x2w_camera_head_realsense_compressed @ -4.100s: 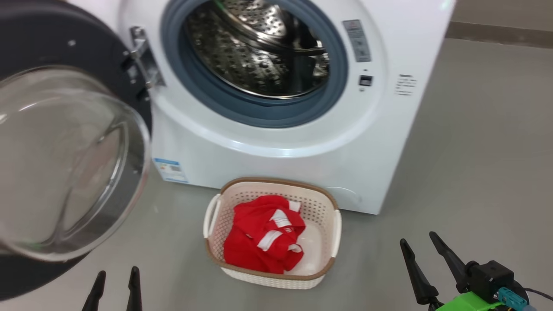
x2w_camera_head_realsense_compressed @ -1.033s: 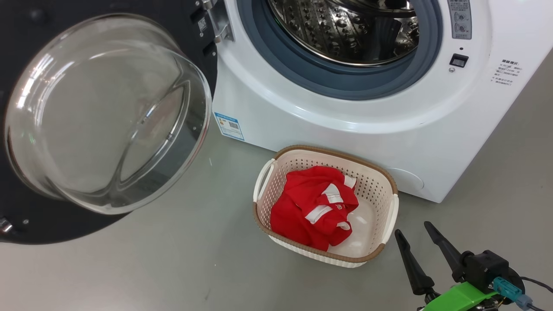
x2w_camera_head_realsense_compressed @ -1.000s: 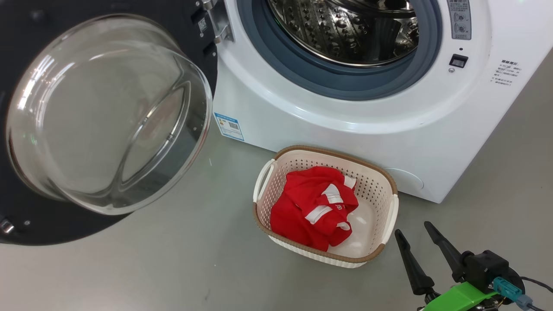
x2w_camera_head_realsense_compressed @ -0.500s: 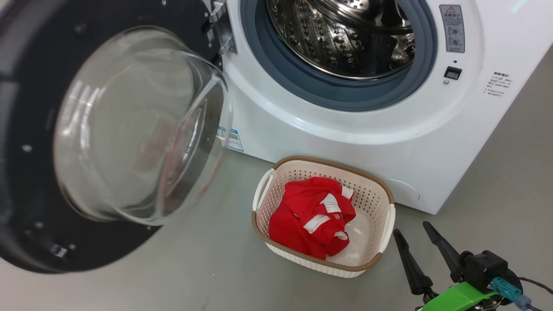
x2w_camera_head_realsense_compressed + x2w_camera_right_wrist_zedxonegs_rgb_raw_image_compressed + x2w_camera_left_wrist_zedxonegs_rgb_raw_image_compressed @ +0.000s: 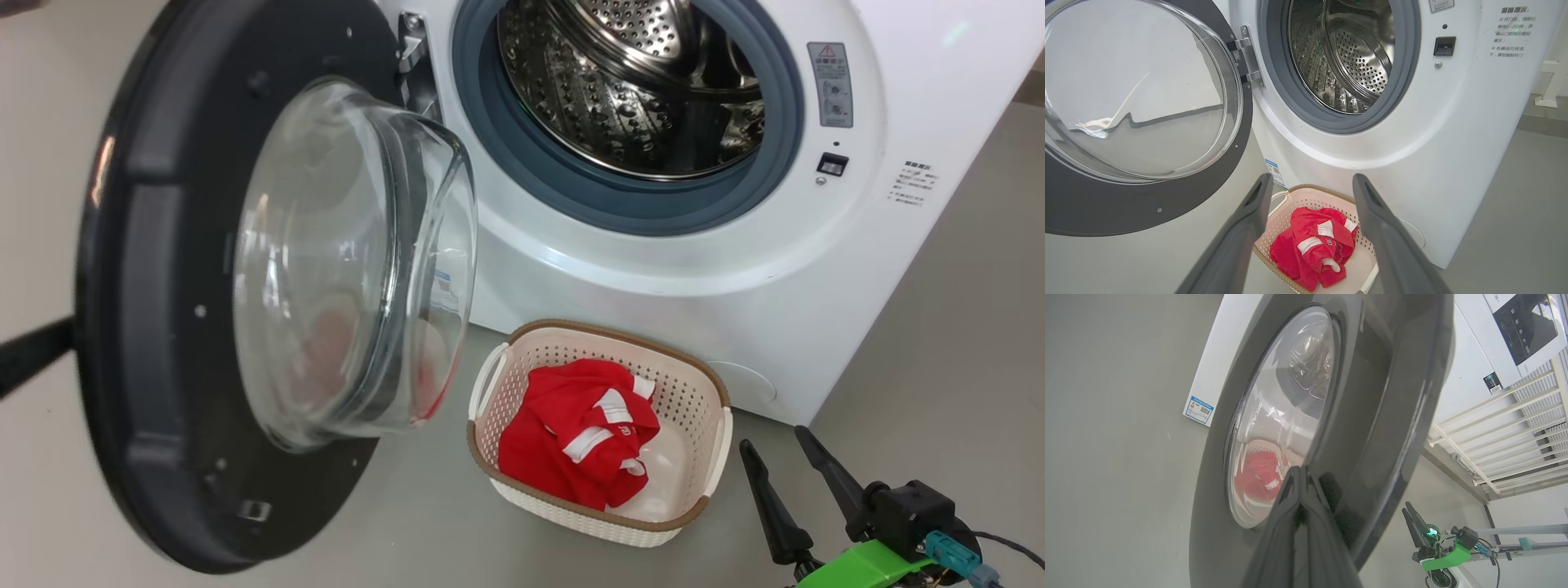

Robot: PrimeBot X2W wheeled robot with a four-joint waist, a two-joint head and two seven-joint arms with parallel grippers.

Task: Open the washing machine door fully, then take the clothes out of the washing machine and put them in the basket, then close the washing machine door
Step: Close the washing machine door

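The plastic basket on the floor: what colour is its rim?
Brown, woven-look, on the cream perforated basket; the head view shows it best.

Clear smooth glass in dark plastic on the washing machine door; glossy white washing machine, shiny perforated steel drum, matt rubber gasket; red cloth clothes; perforated cream plastic basket

Red clothes in cream basket before white washing machine, black-rimmed door partly open.
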